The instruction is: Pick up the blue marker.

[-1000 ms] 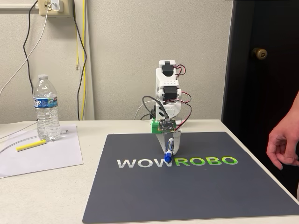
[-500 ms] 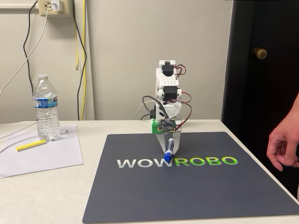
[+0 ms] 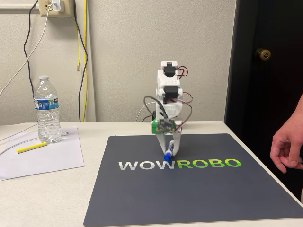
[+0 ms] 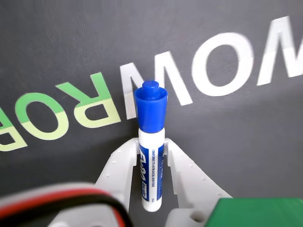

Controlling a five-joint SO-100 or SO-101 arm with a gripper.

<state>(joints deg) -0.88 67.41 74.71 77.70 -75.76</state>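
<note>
My gripper (image 3: 168, 150) is closed on the blue marker (image 3: 167, 154), white fingers (image 4: 118, 165) pressing the white barrel from both sides. In the wrist view, the marker (image 4: 151, 156) points its blue cap away from me toward the dark mat (image 4: 71, 42) and its "WOWROBO" lettering. In the fixed view, the marker hangs tilted, cap down, just above the mat (image 3: 189, 194), near the lettering's middle. At the left, a water bottle (image 3: 47, 109) stands beside a yellow highlighter (image 3: 31, 147) lying on a sheet of paper (image 3: 42, 158). A person's hand (image 3: 286, 146) hovers at the right edge.
</note>
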